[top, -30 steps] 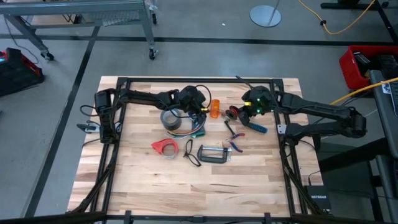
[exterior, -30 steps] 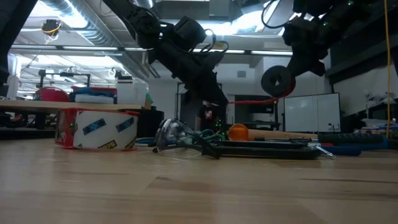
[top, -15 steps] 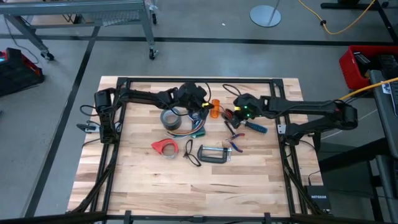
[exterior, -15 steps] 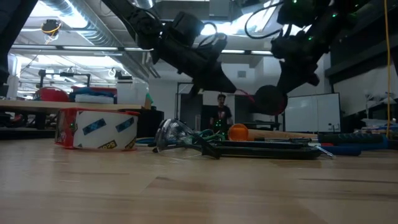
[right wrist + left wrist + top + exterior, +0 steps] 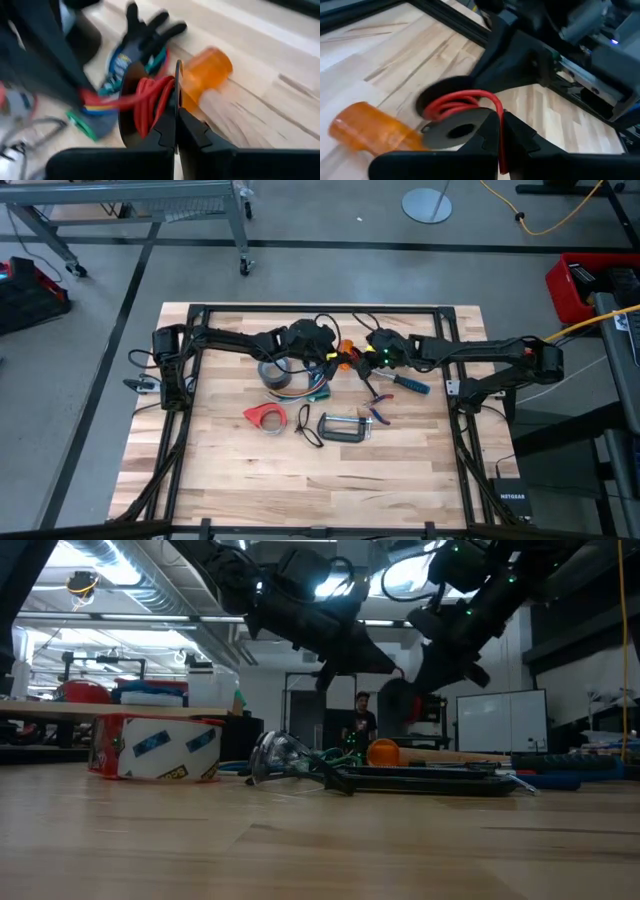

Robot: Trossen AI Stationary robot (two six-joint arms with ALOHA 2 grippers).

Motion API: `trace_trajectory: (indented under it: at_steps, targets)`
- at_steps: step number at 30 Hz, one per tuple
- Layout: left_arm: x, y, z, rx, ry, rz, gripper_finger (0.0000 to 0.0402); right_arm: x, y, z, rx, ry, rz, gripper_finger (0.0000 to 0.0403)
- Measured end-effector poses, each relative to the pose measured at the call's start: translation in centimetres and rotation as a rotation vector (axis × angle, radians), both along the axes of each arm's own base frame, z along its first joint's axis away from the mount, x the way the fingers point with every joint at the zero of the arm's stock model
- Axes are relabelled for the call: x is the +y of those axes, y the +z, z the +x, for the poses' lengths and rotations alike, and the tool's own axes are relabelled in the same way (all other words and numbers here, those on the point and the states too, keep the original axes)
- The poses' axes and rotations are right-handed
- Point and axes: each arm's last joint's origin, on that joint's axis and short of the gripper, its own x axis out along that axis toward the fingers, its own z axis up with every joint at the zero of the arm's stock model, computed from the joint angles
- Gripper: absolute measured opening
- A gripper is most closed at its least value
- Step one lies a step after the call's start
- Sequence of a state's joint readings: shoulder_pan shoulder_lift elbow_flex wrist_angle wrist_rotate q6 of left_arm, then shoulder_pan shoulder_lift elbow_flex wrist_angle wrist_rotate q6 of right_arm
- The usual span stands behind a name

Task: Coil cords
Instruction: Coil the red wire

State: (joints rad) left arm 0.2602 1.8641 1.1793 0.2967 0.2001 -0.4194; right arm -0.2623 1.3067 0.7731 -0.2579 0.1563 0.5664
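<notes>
I'm looking down on the pale wooden plank desk [image 5: 230, 480] with its black frame. Both arms meet near its far middle. The dark left arm [image 5: 240, 338] reaches in from the left and the dark right arm [image 5: 480, 352] from the right. From table height both wrists hang above the clutter, close together, not touching the desk. A person [image 5: 362, 721] stands far off in the room behind.

On the desk, the grey roll of tape [image 5: 275, 370] lies just under the left wrist. Nearer me lie the black metal C-clamp [image 5: 345, 427] and, to its left, the red tape dispenser [image 5: 265, 416]. The bunch of thin red, green, blue and orange cords [image 5: 306, 387] lies loose just beside the tape roll, below the left wrist. The black fingers of a work glove are splayed beside it.

The right jaws are pressed together on the flange of a small black spool [image 5: 456, 131], held up in the air. The translucent orange plastic cylinder [image 5: 346, 353] lies on the desk between the two wrists, beside the spool. A blue-handled screwdriver [image 5: 408, 384] lies below the right wrist.

A single red cord [image 5: 465, 99] is wound in a few turns around the spool. One strand leads off it into the left jaws, which are pinched shut on it.
</notes>
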Motion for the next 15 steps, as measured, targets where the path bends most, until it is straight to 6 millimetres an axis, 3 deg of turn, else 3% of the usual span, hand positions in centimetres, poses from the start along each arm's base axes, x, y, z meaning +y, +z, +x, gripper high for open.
trace_trajectory:
  at_steps: [9, 15]
  targets:
    - [-1.7, 0.3, 0.5, -0.031, -0.037, 0.029, 0.0000, -0.3, 0.8, 0.7, -0.115, -0.054, -0.032, 0.0005]
    - [-2.9, 0.1, 0.7, 0.004, -0.046, 0.145, 0.0000, -0.4, 1.4, 1.1, -0.196, -0.079, -0.040, 0.0005]
